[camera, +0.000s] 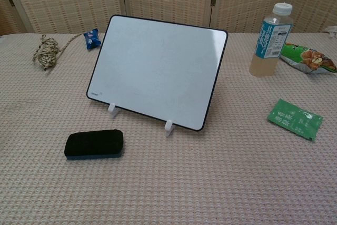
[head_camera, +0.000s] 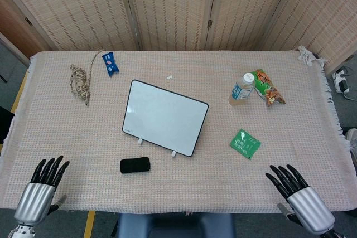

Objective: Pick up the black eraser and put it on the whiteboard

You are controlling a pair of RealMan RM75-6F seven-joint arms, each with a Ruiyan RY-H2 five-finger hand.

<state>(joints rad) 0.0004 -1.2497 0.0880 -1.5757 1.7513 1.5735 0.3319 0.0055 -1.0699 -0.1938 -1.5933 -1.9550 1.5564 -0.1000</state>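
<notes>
The black eraser (head_camera: 135, 165) (camera: 94, 144) lies flat on the tablecloth, just in front of the whiteboard's left foot. The whiteboard (head_camera: 165, 116) (camera: 158, 71) has a black frame and leans back on two small white feet in the middle of the table. My left hand (head_camera: 40, 190) hovers at the near left corner with fingers spread, well left of the eraser and holding nothing. My right hand (head_camera: 298, 196) is at the near right corner, fingers apart and empty. Neither hand shows in the chest view.
A drink bottle (head_camera: 242, 88) (camera: 270, 39) and a snack bag (head_camera: 268, 88) (camera: 309, 58) stand at the right. A green packet (head_camera: 245, 143) (camera: 295, 118) lies nearer. A rope bundle (head_camera: 81, 82) (camera: 46, 51) and blue wrapper (head_camera: 110, 63) (camera: 92, 38) are at the back left.
</notes>
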